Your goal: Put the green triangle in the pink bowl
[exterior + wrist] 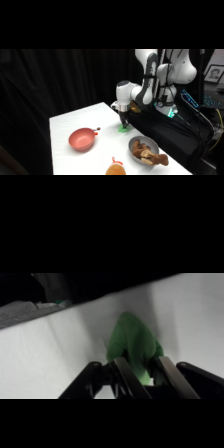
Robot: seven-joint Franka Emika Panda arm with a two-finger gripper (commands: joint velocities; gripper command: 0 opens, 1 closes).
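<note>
Nearest us in the wrist view is the gripper (141,374), its black linkage rising from the bottom edge w/ the two fingers (128,374) straddling the green triangle (132,341); they look set vs. its lower sides, but we can't tell if they're actually clamped or just bracketing it, so we leave that unsettled. Going by size: the white table (67,152) carries everything; the arm reaches down from the upper right to the table's far edge, where the gripper (123,121) stands over the block (122,129), which sits on the surface close to that edge. The pink bowl (82,139) lies well apart, toward the table's middle-left. The grey metal bowl (144,149) w/ brown contents is nearer the block, on the front right, and an orange thing (115,169) peeks in at the bottom. Risks as we judge them: the wedge has sloped faces, so a squeeze could squirt it out or tip it; being near the edge, a slip could send it off the table. On the carry, a weak hold might drop it short, and the metal bowl is the closer, wrong target.
</note>
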